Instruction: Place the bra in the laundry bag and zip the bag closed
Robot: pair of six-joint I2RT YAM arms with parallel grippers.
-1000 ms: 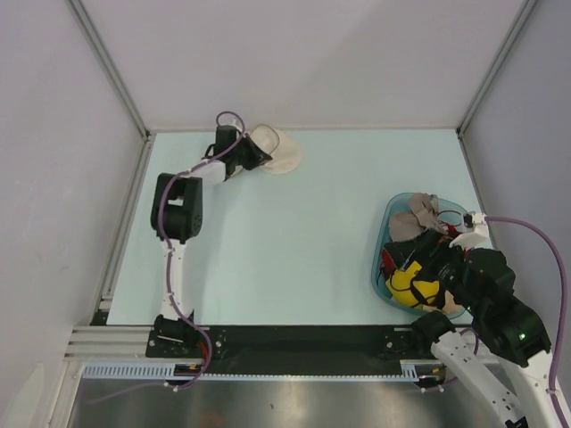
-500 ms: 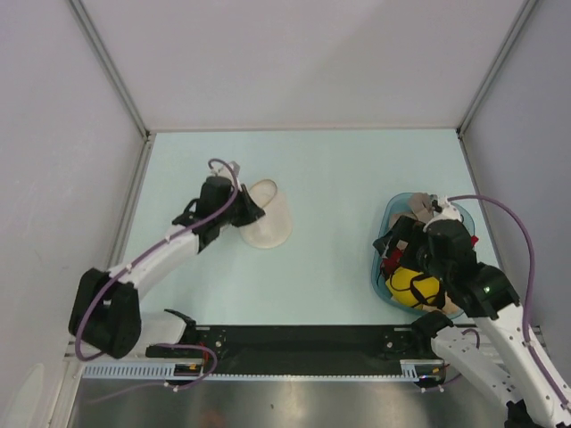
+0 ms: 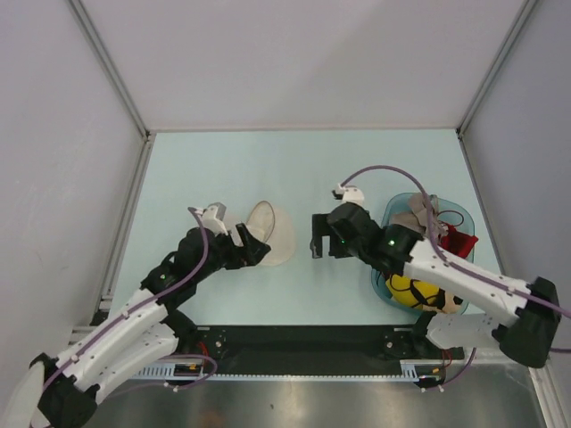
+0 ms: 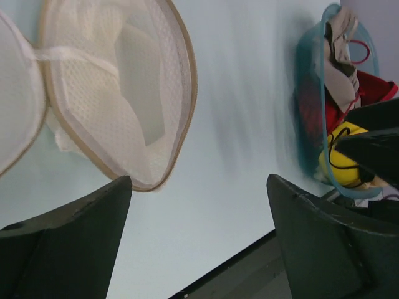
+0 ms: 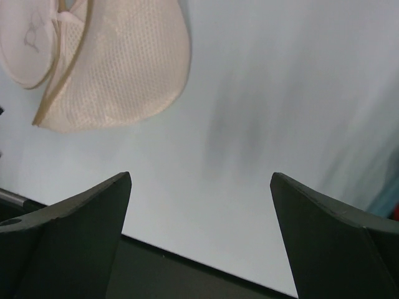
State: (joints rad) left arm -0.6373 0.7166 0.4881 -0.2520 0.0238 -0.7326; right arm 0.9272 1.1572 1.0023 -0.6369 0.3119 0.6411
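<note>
The left gripper [image 3: 252, 243], now wide, has dragged the laundry bag [image 3: 270, 234] from the far edge to near centre, while the right gripper [image 3: 314, 237], wide and empty, has swung left off the teal basket [image 3: 378, 267], leaving the bra [image 3: 414, 219] unpicked inside it.

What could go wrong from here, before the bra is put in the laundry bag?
1. The bra lies in the teal basket, piled with the red bra and the yellow-and-black garment; the right fingers may lift the wrong piece or drag straps along.
2. The laundry bag lies open and unheld; a nudge may slide it or flip it shut.
3. The left fingers and right fingers, both open, are close beside the bag and might collide.
</note>
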